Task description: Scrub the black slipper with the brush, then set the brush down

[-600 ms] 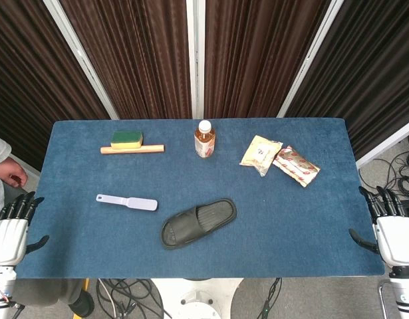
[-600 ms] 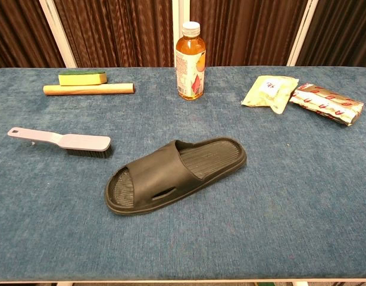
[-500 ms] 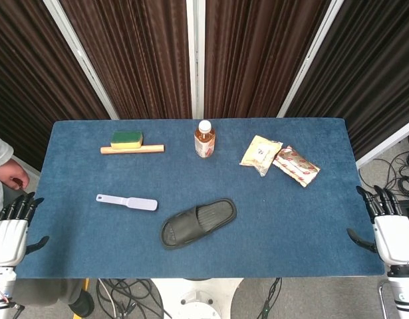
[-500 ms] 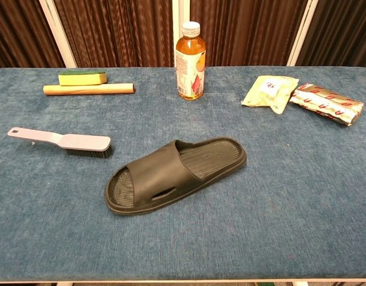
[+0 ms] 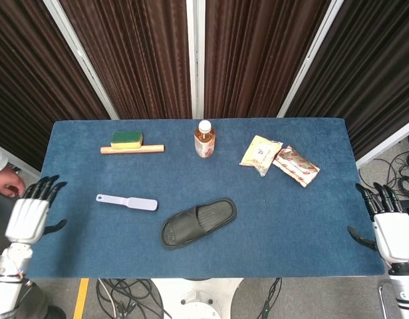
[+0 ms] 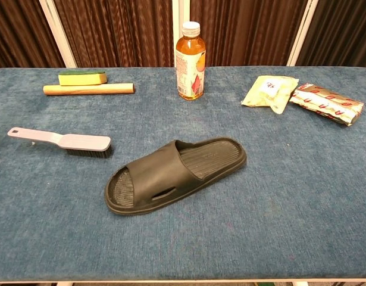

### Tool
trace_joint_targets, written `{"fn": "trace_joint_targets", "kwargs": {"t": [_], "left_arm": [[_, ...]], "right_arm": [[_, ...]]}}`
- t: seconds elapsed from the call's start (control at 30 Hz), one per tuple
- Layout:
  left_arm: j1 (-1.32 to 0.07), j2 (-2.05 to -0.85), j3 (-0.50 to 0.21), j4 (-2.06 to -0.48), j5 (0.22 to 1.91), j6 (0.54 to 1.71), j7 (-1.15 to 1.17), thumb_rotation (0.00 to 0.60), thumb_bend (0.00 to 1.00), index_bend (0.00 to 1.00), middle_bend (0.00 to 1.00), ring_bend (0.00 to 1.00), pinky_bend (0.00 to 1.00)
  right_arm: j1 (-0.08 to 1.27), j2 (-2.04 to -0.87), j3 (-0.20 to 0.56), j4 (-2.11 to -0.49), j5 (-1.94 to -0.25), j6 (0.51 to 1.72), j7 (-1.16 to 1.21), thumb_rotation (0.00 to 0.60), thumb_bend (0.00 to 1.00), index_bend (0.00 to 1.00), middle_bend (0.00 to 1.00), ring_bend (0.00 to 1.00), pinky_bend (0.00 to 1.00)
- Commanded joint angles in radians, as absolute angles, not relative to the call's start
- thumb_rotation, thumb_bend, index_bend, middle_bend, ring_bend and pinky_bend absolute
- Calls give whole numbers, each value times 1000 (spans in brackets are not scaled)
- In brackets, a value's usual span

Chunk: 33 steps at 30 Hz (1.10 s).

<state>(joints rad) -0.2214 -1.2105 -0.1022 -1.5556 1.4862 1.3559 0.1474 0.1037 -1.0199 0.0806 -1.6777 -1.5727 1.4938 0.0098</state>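
Note:
The black slipper (image 5: 198, 222) (image 6: 174, 174) lies sole-down near the front middle of the blue table. Left of it lies the lilac brush (image 5: 126, 201) (image 6: 62, 141), bristles down, its handle pointing left. My left hand (image 5: 32, 216) hovers at the table's left edge, fingers spread and empty, a short way left of the brush handle. My right hand (image 5: 390, 230) hangs off the right edge, fingers apart, holding nothing. Neither hand shows in the chest view.
A tea bottle (image 5: 204, 139) (image 6: 190, 61) stands at the back middle. A green-yellow sponge (image 5: 126, 139) and a wooden stick (image 5: 132, 149) lie at the back left. Two snack packets (image 5: 261, 154) (image 5: 296, 165) lie at the back right. A person's hand (image 5: 8, 181) shows at the far left.
My left hand has moved forward and inward over the table's left edge, closer to the brush. The right hand has barely shifted. Brush and slipper have not moved.

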Motion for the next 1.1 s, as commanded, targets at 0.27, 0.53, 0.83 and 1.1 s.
{"fn": "trace_joint_targets", "kwargs": {"t": [0.27,0.53,0.83,1.1], "left_arm": [[-551,-1299,-180,-1469,1224,827,282,600,0,296,250,145,228],[-638,-1399,-150,-1381,983,743,454,600,0,364,336,226,283],[-674,-1434,-113,-1391,825,776,554,600,27,456,453,344,378],[-703,-1463,-98,-1360,778,781,558,600,59,527,530,403,450]], "right_arm": [[107,-1010,80,-1668,-1577,1498,26,600,117,66,164,20,37],[96,-1013,74,-1643,-1566,1507,54,600,120,66,164,20,36],[86,-1021,69,-1628,-1559,1515,66,600,116,66,164,20,36],[78,-1019,67,-1629,-1555,1523,68,600,118,66,164,20,35]]}}
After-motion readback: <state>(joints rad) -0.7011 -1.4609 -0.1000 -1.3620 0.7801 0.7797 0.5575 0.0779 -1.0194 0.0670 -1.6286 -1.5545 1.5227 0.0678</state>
